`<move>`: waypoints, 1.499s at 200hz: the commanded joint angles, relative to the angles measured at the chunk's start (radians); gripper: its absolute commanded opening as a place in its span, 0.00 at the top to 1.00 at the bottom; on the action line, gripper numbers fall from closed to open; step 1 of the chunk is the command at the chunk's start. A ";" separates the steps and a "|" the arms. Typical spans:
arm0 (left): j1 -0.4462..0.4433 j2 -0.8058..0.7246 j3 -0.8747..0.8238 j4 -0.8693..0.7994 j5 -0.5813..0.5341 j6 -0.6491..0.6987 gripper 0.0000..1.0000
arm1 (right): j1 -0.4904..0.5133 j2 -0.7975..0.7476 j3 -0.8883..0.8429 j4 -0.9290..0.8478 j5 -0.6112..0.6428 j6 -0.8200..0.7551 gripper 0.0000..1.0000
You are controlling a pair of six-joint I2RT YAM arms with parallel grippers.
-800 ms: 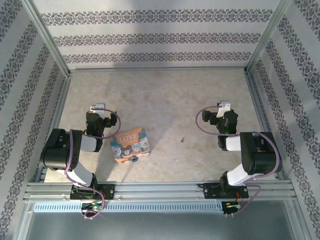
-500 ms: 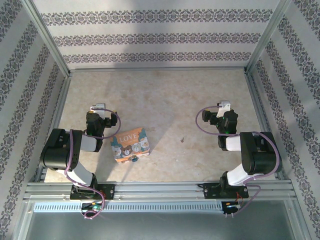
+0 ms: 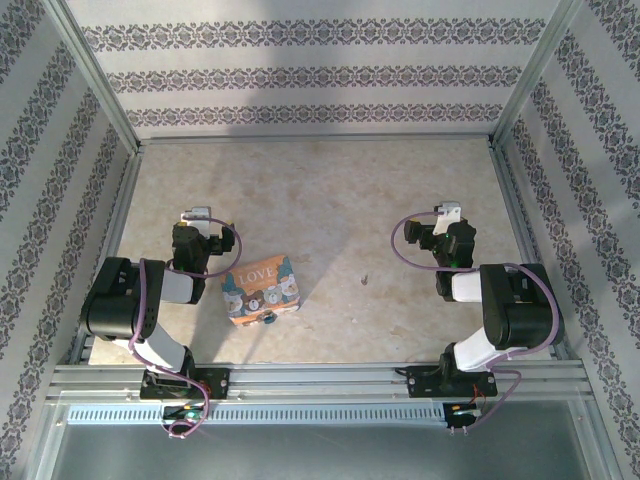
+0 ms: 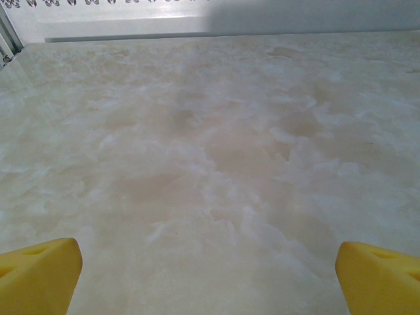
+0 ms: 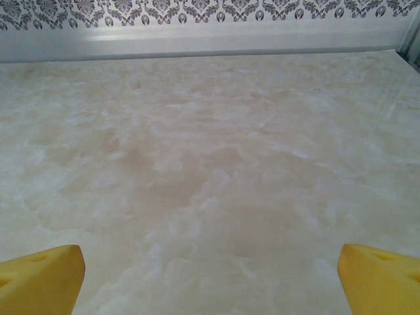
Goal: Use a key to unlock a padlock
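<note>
Wide, empty: left gripper (image 3: 196,215), right gripper (image 3: 450,212) — padlock (image 3: 268,320) near left, key (image 3: 365,279) between.

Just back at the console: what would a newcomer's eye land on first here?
The LOVE bear-print box sits beside the left arm, with the tiny dark-blue padlock at its near edge. A speck of a key lies alone on the marbled table, between the box and the right arm. The left gripper and right gripper both gape open, holding nothing.
</note>
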 commanded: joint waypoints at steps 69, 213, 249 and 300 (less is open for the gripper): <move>0.011 -0.012 0.018 -0.018 0.000 0.004 0.01 | 0.007 -0.008 0.019 0.009 0.012 -0.002 0.01; 0.026 -0.534 0.314 -1.027 -0.034 -0.485 0.01 | -0.019 -0.561 0.239 -0.928 -0.036 0.262 0.02; 0.029 -0.633 0.409 -1.342 0.064 -0.531 0.01 | -0.019 -0.639 0.381 -1.245 -0.181 0.377 0.02; 0.028 -0.697 0.541 -1.710 0.172 -0.546 0.01 | -0.012 -0.684 0.412 -1.360 -0.392 0.508 0.02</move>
